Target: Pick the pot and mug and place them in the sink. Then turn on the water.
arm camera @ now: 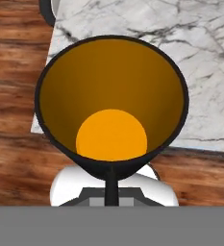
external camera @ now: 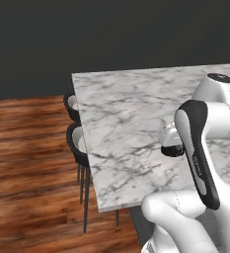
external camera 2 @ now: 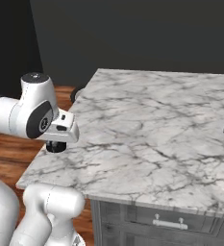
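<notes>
Two-finger claw (arm camera: 111, 185) clamped tight on the handle of the small black mug with orange inside (arm camera: 111, 103), mug hanging right at the fingertips, white-grey marble counter (arm camera: 200, 62) beneath and beyond, brown plank floor (arm camera: 12, 72) alongside, dark stools (external camera: 76, 143) farther off.

White-grey veined marble countertop (external camera: 126, 128) under and ahead of gripper. Two dark round-backed chairs (external camera: 76, 141) left of gripper at counter edge. Brown wood plank floor (external camera: 27, 168) below. Grey cabinet drawer with pale handle (external camera 2: 168, 222) under counter.
</notes>
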Controlling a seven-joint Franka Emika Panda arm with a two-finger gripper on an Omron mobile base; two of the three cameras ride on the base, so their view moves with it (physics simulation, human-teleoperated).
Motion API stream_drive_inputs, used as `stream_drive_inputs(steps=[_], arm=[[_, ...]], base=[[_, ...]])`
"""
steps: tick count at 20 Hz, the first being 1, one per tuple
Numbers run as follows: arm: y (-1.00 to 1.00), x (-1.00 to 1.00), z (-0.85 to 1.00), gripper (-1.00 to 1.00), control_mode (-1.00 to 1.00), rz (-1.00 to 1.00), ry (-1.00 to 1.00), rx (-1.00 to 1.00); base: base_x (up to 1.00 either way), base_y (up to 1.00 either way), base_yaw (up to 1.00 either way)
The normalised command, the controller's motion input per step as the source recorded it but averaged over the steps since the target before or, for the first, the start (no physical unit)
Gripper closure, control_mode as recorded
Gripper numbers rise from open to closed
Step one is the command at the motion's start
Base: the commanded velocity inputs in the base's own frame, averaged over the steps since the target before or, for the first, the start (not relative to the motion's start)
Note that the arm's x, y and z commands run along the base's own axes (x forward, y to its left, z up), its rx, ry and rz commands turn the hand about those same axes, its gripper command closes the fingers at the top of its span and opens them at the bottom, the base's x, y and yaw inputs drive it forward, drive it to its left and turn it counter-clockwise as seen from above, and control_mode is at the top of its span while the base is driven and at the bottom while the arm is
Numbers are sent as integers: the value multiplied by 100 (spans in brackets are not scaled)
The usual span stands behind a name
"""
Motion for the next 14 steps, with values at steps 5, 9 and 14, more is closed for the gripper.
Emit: stream_drive_inputs(steps=[5, 9, 14], arm=[[0, 0, 0, 100, 100, 0, 0, 0], [0, 0, 0, 100, 100, 0, 0, 0], [0, 0, 0, 100, 100, 0, 0, 0]], base=[[-100, -96, -20], [-81, -89, -41], [-8, -24, -80]])
